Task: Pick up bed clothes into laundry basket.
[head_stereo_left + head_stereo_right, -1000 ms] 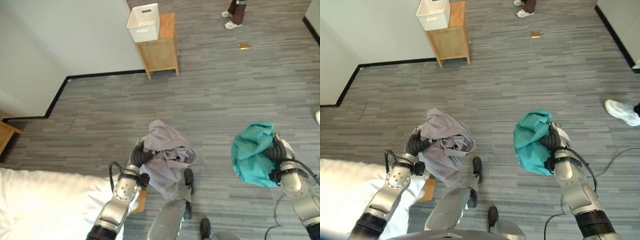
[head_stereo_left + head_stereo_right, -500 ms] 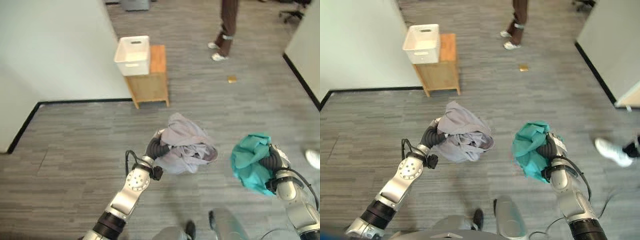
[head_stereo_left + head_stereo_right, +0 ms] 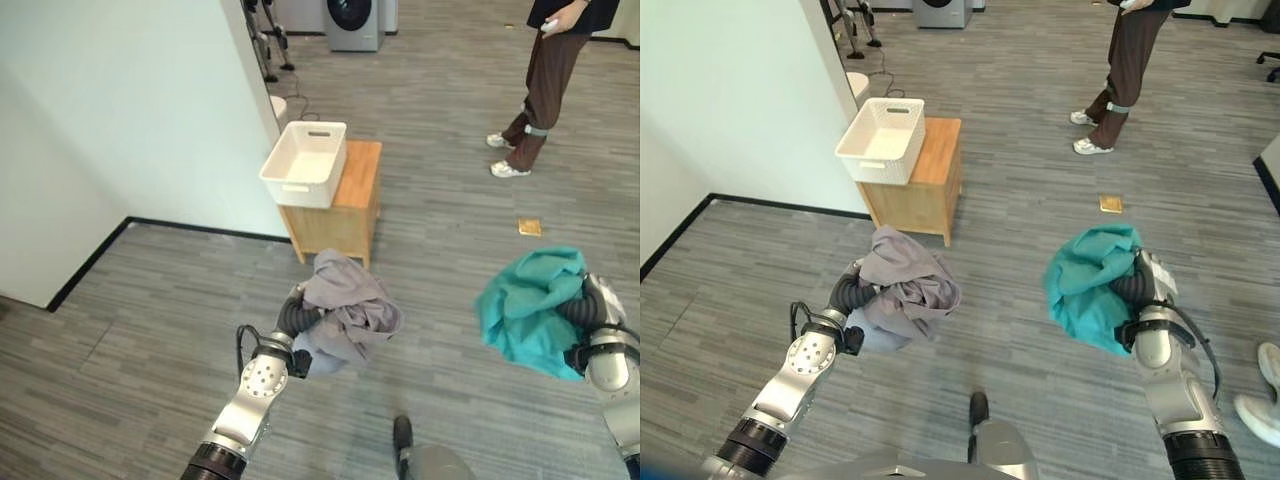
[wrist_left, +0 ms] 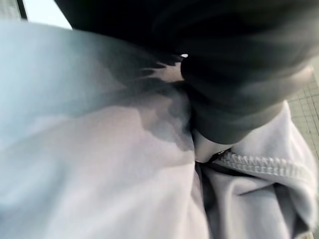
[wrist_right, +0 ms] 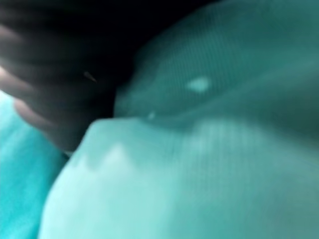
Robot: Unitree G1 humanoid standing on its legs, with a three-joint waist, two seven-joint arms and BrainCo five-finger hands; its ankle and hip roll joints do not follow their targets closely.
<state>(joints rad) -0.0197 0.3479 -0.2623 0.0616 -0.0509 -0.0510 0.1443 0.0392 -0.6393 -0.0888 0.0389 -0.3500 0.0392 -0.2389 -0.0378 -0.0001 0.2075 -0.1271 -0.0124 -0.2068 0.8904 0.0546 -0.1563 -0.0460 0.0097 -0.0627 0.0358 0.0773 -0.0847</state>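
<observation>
Left robot hand [image 3: 291, 318] carries a bunched grey garment [image 3: 348, 315], fingers buried in the cloth, so its grasp can't be read; right robot hand [image 3: 1139, 283] likewise, with the teal garment [image 3: 1092, 285]. White laundry basket [image 3: 881, 139] sits well ahead on a wooden cabinet [image 3: 930, 192], empty: pickup looks done, drop-off remains.

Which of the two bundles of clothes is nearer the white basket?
The grey bundle, carried by the left hand, just before the basket; the teal one is farther right.
</observation>
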